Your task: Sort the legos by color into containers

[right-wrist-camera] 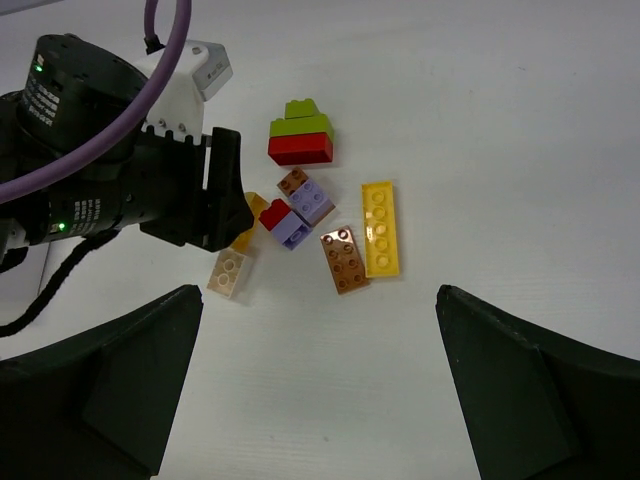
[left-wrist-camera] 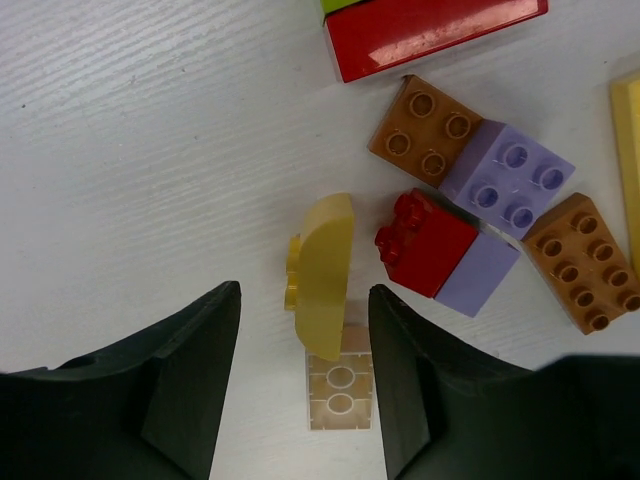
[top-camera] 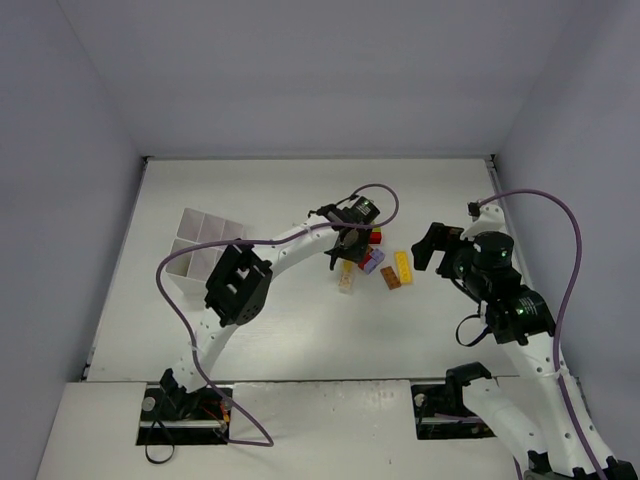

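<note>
One yellow curved brick [left-wrist-camera: 322, 275] sits between the parted, empty jaws of your left gripper [left-wrist-camera: 303, 300]. Probably light, stiff, slick; pinch its flat sides. Right gripper [right-wrist-camera: 318, 300] gapes empty.

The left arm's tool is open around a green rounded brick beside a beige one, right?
Not quite. The rounded brick is yellow, not green; the left wrist view shows it. The rest holds: the left tool stands open around it, with the beige brick beside it.
</note>
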`<state>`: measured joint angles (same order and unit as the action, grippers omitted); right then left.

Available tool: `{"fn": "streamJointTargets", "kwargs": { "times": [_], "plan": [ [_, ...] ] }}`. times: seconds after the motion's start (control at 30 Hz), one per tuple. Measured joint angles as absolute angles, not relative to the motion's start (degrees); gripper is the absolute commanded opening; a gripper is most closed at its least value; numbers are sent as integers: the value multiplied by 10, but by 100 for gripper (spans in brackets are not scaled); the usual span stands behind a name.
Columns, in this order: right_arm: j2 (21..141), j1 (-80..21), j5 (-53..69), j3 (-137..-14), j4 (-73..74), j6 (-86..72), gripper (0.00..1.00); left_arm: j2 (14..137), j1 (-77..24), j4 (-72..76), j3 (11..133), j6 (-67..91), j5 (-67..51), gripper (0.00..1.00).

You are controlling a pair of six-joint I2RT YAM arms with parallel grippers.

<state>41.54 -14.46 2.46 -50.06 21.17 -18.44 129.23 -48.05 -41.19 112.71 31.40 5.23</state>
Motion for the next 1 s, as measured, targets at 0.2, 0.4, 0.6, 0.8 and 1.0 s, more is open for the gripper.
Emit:
{"fn": "streamJointTargets", "kwargs": {
  "times": [0.2,0.4,0.6,0.8,1.0],
  "plan": [
    [412,-145,24,-500,213,-187,100,1315,-481,-414,1137,315,49,37],
    [411,-145,24,-500,213,-190,100,1324,-481,-413,1147,316,55,10],
    [406,-145,24,-500,213,-191,100,1317,-479,-414,1143,314,81,3],
    [402,-145,24,-500,213,-191,100,1218,-469,-434,1075,287,138,3],
    [403,-145,25,-500,213,-188,100,1019,-423,-465,978,256,196,3]
  ]
}}
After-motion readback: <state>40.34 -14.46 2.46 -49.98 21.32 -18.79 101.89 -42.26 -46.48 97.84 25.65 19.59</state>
